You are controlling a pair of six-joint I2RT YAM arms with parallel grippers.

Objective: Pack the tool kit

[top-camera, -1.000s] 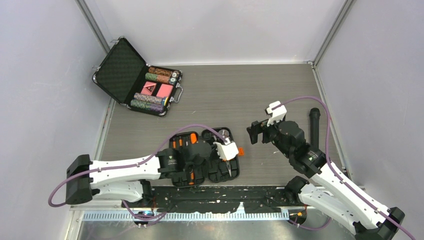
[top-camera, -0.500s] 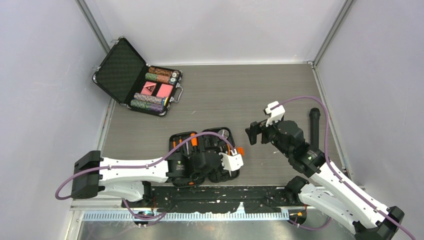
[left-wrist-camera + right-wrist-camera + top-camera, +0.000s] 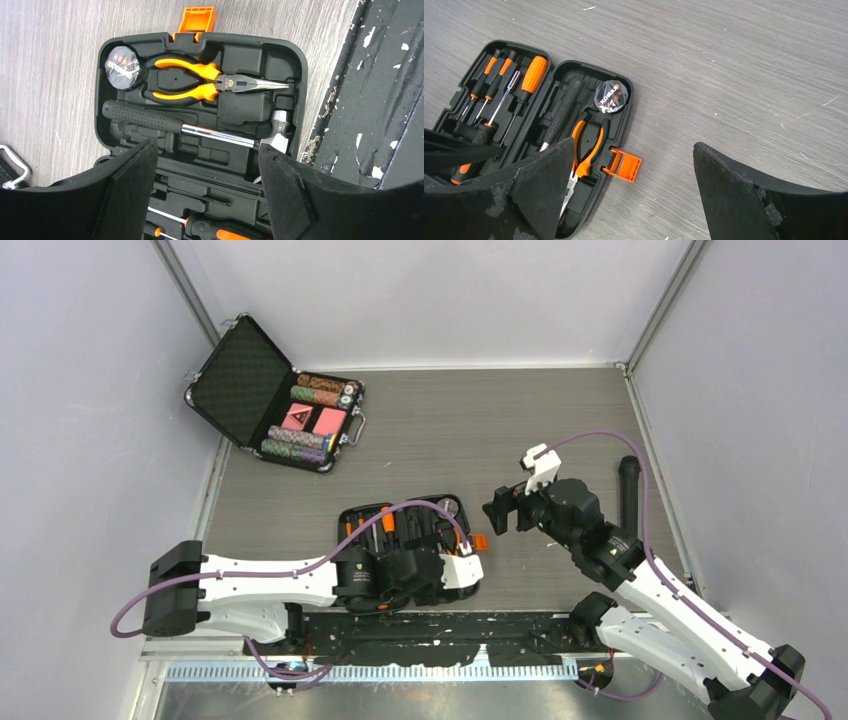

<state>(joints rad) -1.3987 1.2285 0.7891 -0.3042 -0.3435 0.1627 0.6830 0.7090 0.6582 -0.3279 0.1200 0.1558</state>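
The tool kit (image 3: 440,515) lies open near the table's front edge, a black moulded case with an orange latch (image 3: 199,17) flipped outward. Orange-handled pliers (image 3: 185,85), a hammer (image 3: 150,117) and a tape roll (image 3: 121,72) sit in one half. Screwdrivers (image 3: 526,75) fill the other half. My left gripper (image 3: 206,150) hovers over the case's hinge area, open, with nothing between its fingers; in the top view it (image 3: 425,568) covers the near part of the kit. To the right of the case, my right gripper (image 3: 497,508) hangs above bare table, wide open and empty (image 3: 633,150).
A metal-edged black briefcase (image 3: 240,385) of poker chips and red cards stands open at the back left. A black cylinder (image 3: 628,490) lies by the right wall. A worn black strip (image 3: 380,100) runs along the table's near edge just beyond the kit.
My left gripper has opened and drawn back toward the near edge over the kit. The right gripper has edged slightly left, still open.
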